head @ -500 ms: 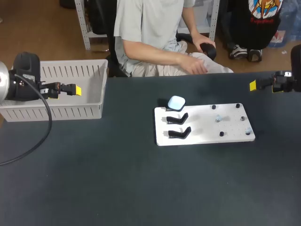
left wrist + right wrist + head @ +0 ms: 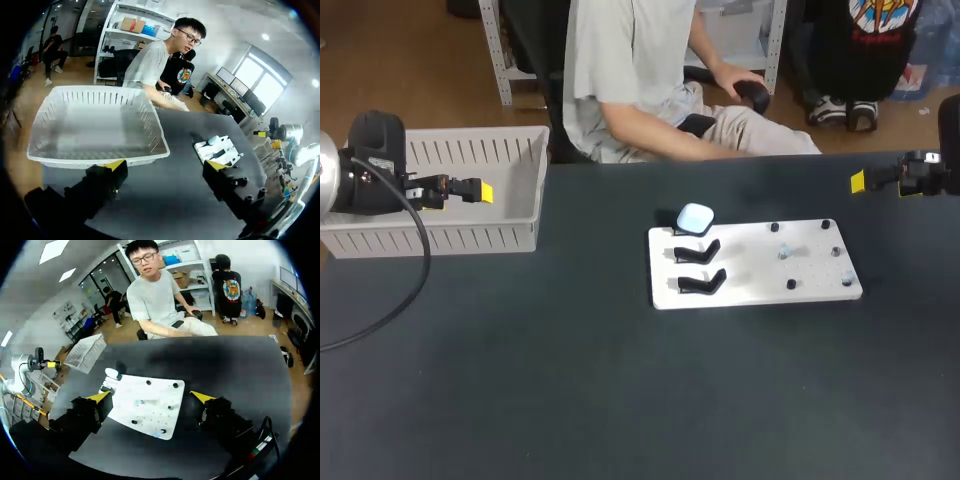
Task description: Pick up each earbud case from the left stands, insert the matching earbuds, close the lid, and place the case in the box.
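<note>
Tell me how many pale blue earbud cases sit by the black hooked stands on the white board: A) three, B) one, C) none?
B: a single pale blue rounded earbud case shows, at the back of the row, while the two black hooked stands in front of it hold nothing.

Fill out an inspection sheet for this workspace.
Surface: dark table, no spills seen.
Job's things: one case on the far stand of the white board; two nearer stands empty; small earbuds on the board's right half; box at left.
Clutter: nothing seen.
Grippers: left gripper by the box, fingers open; right gripper at the table's right edge, fingers open.
Cables: black cable loops from the left arm.
Surroundings: a person sits right behind the table.
</note>
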Motion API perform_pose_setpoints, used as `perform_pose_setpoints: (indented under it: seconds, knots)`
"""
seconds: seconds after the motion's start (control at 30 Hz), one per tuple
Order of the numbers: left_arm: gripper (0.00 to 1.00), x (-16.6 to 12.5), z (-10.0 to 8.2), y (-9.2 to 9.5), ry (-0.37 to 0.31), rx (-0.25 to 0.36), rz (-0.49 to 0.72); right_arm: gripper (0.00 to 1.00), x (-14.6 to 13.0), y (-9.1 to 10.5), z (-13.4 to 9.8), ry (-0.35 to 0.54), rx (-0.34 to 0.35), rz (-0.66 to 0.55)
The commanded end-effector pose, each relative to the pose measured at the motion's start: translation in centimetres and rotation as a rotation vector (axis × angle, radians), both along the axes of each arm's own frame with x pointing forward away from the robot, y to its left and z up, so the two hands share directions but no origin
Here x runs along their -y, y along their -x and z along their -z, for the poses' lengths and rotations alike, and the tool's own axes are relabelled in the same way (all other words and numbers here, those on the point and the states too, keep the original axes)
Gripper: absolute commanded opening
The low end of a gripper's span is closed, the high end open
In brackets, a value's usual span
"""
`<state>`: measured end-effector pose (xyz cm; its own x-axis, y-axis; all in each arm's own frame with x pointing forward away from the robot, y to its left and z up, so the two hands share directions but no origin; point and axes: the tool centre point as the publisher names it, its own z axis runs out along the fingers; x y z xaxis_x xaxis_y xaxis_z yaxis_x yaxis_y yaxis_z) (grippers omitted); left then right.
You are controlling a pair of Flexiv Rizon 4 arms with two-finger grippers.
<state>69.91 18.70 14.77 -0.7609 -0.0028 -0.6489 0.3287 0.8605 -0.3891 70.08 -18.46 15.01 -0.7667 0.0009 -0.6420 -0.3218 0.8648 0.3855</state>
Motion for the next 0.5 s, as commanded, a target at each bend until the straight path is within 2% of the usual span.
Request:
perform_pose_setpoints:
  seconds: [0.03,0.27,0.5]
  knots:
    - [1.0,0.2,-0.2,0.0,-0.01,-0.008,-0.005,1.0,0.0,0.0,0.0,0.0,0.0,-0.001]
    - [1.0,2.0,-0.5,-0.6,-0.024,0.075,0.15,1.0,0.0,0.0,0.0,0.0,0.0,-0.001]
    - [1.0,4.3,-0.9,-1.8,-0.055,0.181,0.419,1.0,0.0,0.0,0.0,0.0,0.0,-0.001]
